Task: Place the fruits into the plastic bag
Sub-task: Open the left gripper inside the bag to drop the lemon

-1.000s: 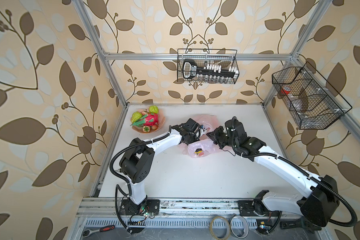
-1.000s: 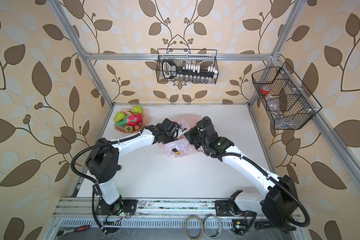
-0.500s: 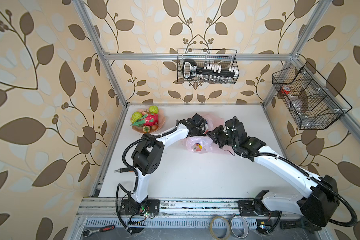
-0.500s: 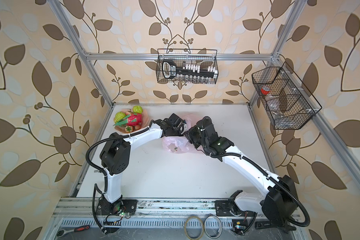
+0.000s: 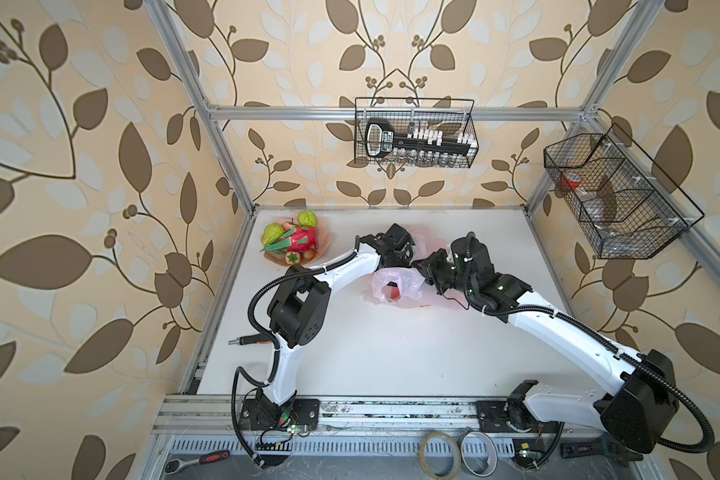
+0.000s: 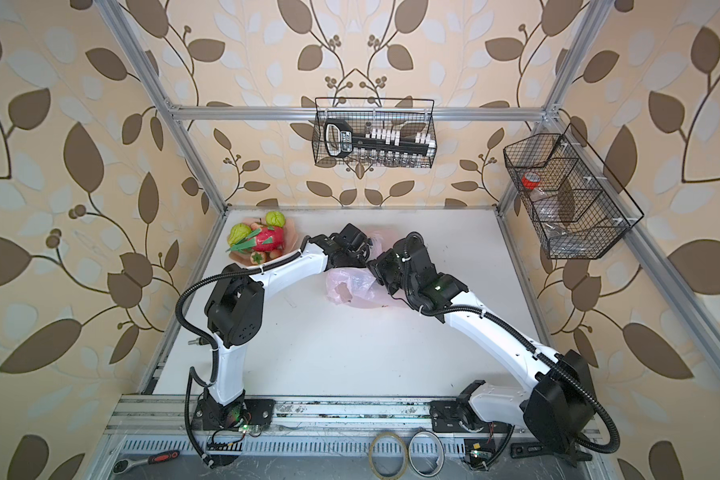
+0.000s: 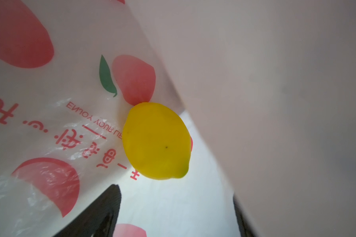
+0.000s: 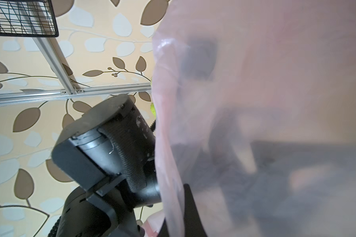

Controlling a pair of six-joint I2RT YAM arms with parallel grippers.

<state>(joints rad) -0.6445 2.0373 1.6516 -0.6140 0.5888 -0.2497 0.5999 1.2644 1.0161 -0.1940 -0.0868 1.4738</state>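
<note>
The pale-pink plastic bag (image 5: 406,286) (image 6: 350,286) lies crumpled at mid-table. My right gripper (image 5: 422,266) (image 8: 177,223) is shut on the bag's film (image 8: 234,102), holding an edge up. My left gripper (image 5: 408,251) (image 7: 173,215) reaches into the bag, open, with nothing between its fingers (image 7: 103,209). A yellow lemon (image 7: 156,141) lies free on the printed plastic just ahead of them. A dark and red shape (image 5: 391,290) shows through the bag. On the peach dish (image 5: 325,245) at the back left sit two lumpy green fruits (image 5: 308,218) (image 5: 273,233), the dragon fruit (image 5: 300,240) and a small red one (image 5: 292,257).
A wire basket (image 5: 416,133) with a tool set hangs on the back wall. Another basket (image 5: 616,195) hangs on the right wall. Two tape rolls (image 5: 458,453) and a ratchet (image 5: 196,459) lie below the front rail.
My left gripper has pushed farther back into the bag, and its elbow has swung inward. The bag has shifted and bunched. The right arm has stayed in place.
</note>
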